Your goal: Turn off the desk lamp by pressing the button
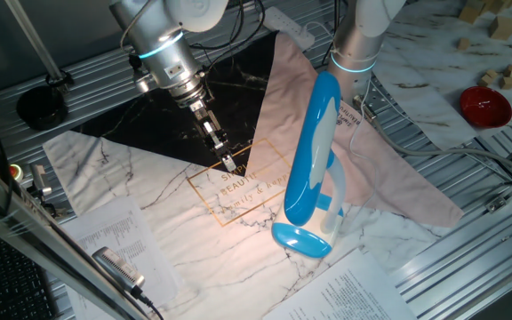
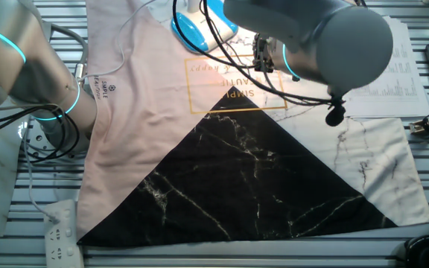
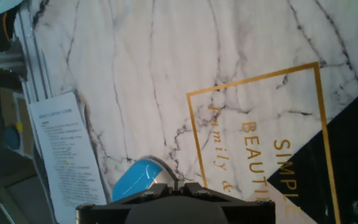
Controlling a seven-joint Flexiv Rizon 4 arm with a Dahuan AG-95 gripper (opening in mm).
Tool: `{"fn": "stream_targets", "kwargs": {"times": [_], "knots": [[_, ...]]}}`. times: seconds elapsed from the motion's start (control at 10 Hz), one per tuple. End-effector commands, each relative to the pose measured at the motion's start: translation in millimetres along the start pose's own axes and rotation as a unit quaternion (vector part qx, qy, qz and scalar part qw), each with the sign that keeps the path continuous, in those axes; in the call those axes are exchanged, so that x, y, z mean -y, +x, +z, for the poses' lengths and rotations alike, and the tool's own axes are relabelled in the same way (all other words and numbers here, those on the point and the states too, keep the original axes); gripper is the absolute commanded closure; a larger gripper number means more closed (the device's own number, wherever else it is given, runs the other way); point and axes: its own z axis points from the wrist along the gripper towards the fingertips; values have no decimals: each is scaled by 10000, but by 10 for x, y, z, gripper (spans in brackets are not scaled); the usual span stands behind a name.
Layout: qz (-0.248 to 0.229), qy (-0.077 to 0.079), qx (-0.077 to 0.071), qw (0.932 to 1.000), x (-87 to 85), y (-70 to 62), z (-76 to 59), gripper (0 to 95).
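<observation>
The desk lamp stands at the near right of the marble mat, with its long sky-blue head point(image 1: 314, 147) tilted up, a white looped arm point(image 1: 333, 200) and a blue oval base point(image 1: 302, 240). Warm light falls on the mat beside it. My gripper point(image 1: 229, 164) hangs over the gold-lettered square, left of the lamp and apart from it, with its fingertips together and holding nothing. In the hand view the blue base point(image 3: 134, 180) shows just beyond the gripper point(image 3: 178, 185). In the other fixed view the base point(image 2: 199, 28) is at the top, and my arm hides most of the gripper point(image 2: 263, 56).
A second arm's base point(image 1: 356, 44) stands behind the lamp. A red bowl point(image 1: 484, 105) and wooden blocks point(image 1: 505, 76) lie at far right. Printed sheets point(image 1: 118, 240) and a ribbed metal camera lie at near left. A power strip point(image 2: 62, 227) lies by the mat corner.
</observation>
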Motion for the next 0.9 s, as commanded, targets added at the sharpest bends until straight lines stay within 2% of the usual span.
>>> {"fn": "stream_targets", "kwargs": {"times": [0.1,0.2,0.3,0.4,0.5,0.6,0.7,0.8,0.9], "knots": [[-1094,1412,-100,9839,1,4,-3,950],[-1036,1135,-196,9879,-17,26,14,950],[-967,918,-236,9908,-75,93,126,950],[-934,907,-229,9912,-105,170,234,950],[-925,850,-244,9918,-110,212,286,950],[-926,624,-249,9934,-106,323,427,950],[-918,532,-242,9941,-118,391,520,950],[-901,434,-243,9947,-131,423,565,950],[-852,230,-245,9958,-154,462,631,950]]}}
